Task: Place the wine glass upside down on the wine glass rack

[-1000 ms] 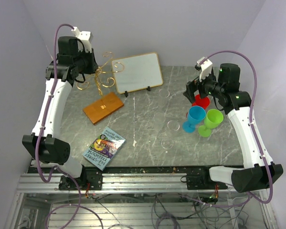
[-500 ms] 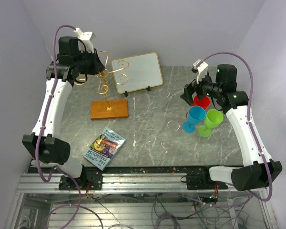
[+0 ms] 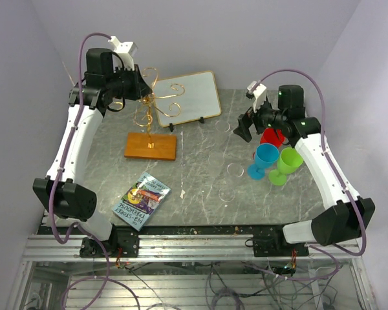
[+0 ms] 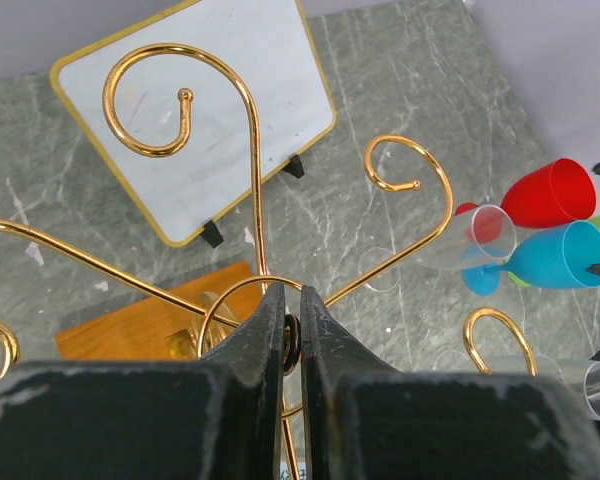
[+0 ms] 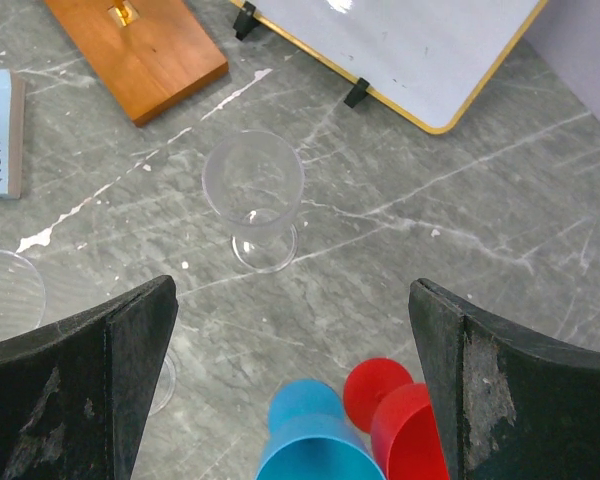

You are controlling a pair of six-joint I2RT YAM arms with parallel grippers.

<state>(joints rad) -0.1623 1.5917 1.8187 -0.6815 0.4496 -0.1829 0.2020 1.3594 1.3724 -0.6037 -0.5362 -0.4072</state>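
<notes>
Currently: left gripper (image 4: 291, 305) clenched on the rack (image 4: 252, 150) wire where the scrolls meet. Right gripper (image 5: 292, 290) spread wide, holding nothing, above an upright wine glass (image 5: 253, 190).

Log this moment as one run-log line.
left gripper: shut on wine glass rack | right gripper: open, near upright clear wine glass | racked: no

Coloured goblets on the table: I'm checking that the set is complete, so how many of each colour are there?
Red goblet: 1
Blue goblet: 1
Green goblet: 1
Total: 3
</notes>
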